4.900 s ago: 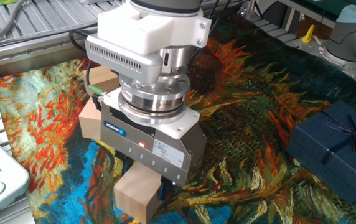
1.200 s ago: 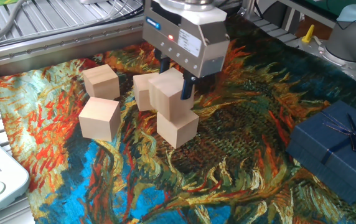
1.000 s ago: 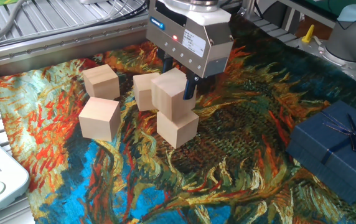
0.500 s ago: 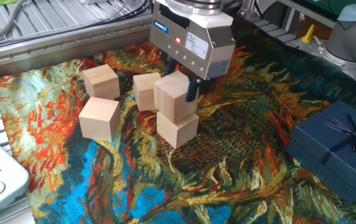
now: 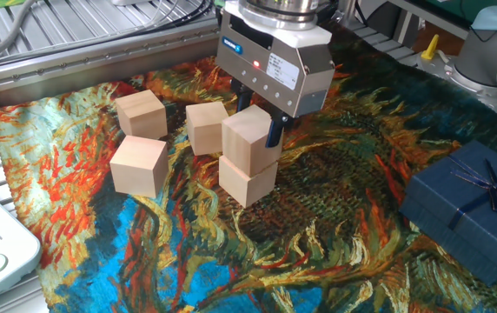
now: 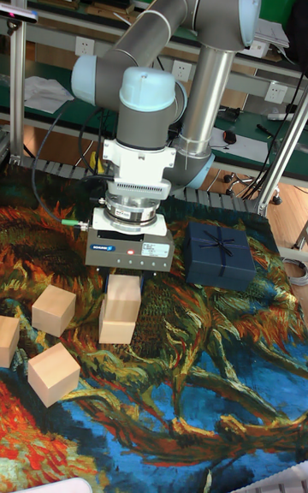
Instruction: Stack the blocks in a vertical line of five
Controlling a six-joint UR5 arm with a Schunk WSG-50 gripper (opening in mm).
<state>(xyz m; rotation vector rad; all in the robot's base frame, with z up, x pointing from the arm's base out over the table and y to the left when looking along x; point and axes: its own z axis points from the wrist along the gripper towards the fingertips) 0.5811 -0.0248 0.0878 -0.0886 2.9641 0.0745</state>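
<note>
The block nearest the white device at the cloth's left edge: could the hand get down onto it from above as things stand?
Probably yes. That block stands apart from its neighbours with nothing over it. The hand is at the two-block stack, though, seemingly gripping its top block.

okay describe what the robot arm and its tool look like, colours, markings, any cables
The arm has silver-grey tube links with pale blue joint caps. At the wrist sit a white ribbed housing and a polished metal ring. The tool is a boxy grey metal body with a small blue label, a white printed sticker, a lit red light and dark fingers. A green-tipped connector sticks out at its side, and a black cable loops beside the arm.
</note>
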